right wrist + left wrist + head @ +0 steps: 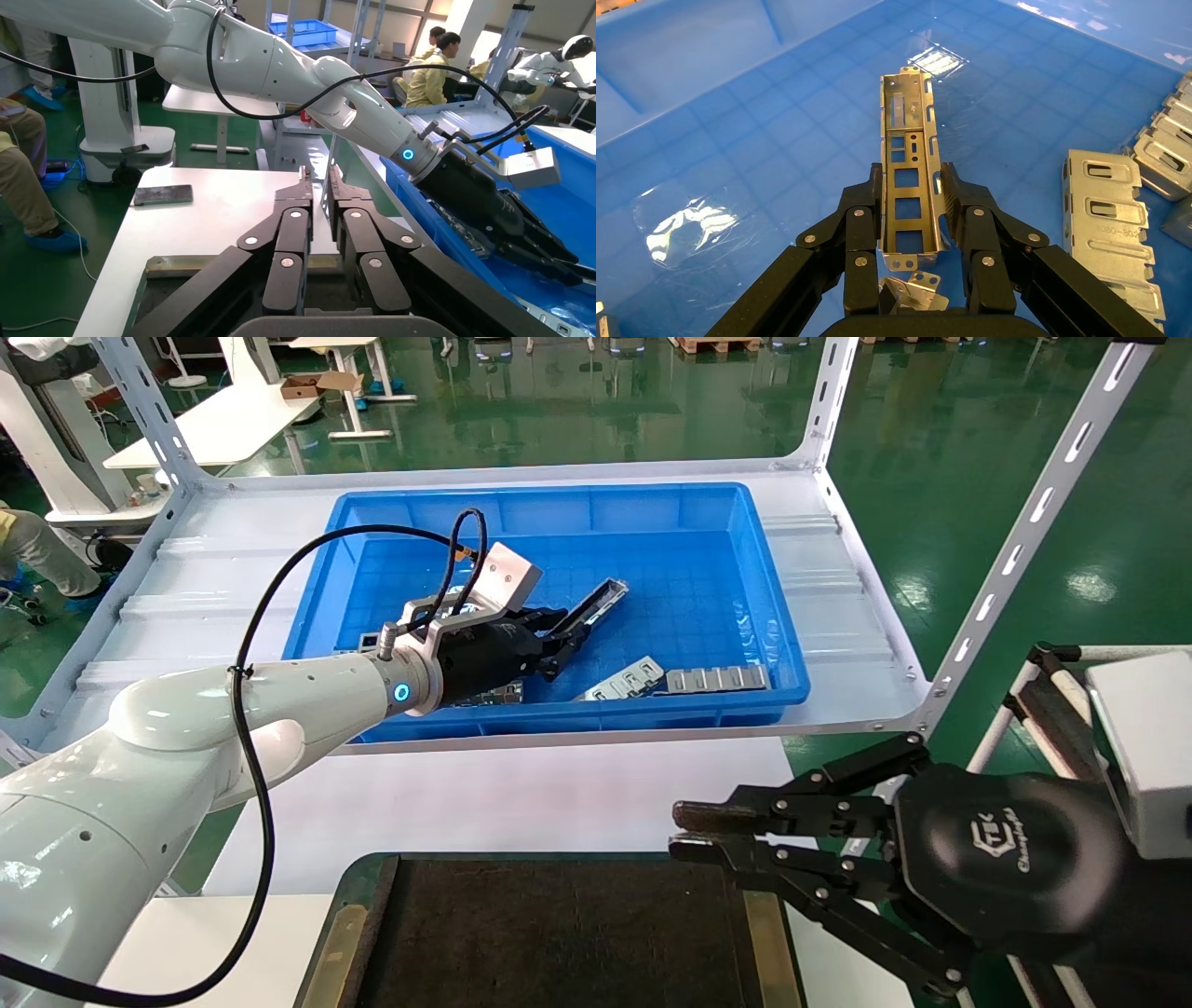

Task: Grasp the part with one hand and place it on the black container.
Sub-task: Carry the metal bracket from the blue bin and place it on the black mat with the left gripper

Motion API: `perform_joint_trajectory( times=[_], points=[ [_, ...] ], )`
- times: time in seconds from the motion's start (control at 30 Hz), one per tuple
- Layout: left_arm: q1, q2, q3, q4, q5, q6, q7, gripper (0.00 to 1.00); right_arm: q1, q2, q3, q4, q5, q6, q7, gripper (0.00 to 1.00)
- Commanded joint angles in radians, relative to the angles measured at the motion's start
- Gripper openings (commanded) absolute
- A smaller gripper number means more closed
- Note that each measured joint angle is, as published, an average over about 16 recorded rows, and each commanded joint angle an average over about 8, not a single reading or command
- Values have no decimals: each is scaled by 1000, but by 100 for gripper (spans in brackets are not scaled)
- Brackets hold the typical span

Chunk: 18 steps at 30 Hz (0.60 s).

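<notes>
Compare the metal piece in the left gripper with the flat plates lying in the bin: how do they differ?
The part is a slim channel with a raised rim; the flat plates are wider and low. The part is clamped between the left gripper's fingers, its far end pointing away from the gripper; the plates lie loose on the floor of the blue bin. Both are silver metal with rectangular cut-outs. The right gripper sits idle by the black tray.

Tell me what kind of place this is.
Probably a factory or robot-training workshop: glossy green floor, a blue plastic bin of stamped silver metal parts on white slotted-steel shelving, and workers in yellow jackets at benches.
</notes>
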Motion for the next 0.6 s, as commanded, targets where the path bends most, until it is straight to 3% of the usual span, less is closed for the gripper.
perform_joint_trajectory(
  times=[0.03, 0.3, 0.6],
  points=[
    [0, 0, 3, 0, -13, -1, 2, 0, 0, 0, 0, 0, 0, 0, 0, 0],
    [-42, -9, -16, 1, -85, 59, 34, 0, 0, 0, -1, 0, 0, 0, 0, 0],
    [-92, -55, -33, 43, -127, 254, 123, 0, 0, 0, -1, 0, 1, 1, -1, 0]
  ],
)
